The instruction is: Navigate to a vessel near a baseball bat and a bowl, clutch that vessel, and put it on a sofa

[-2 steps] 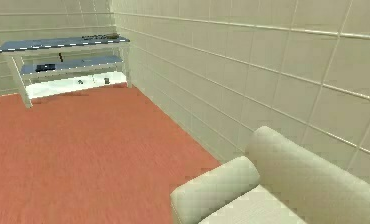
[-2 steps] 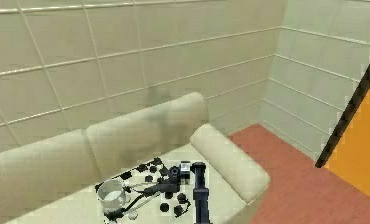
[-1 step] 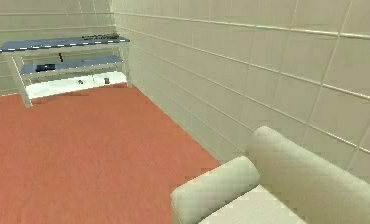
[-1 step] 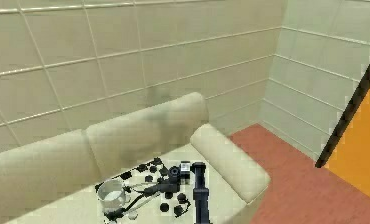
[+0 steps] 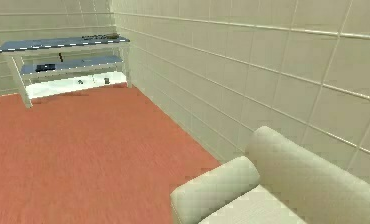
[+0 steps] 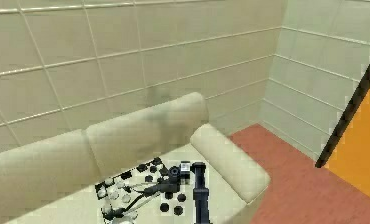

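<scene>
1. Cream tiled walls [image 5: 263,60] are wrapping the room, meeting at a far corner.
2. Reddish-brown floor [image 5: 83,140] is stretching across the forward view.
3. A white shelf unit [image 5: 53,45] with a blue-grey top is standing against the far wall.
4. A cream sofa [image 6: 103,145] is sitting tight against the tiles.
5. An orange panel [image 6: 361,140] is edging in at the arm side view's right.

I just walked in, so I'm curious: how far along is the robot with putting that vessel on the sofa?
Looks unfinished: the robot stands beside the cream sofa. In hand: its arm reaches toward the seat, the tool showing against the cushion; whether it holds anything cannot be told. Left: the put-down itself, not yet evident.
</scene>
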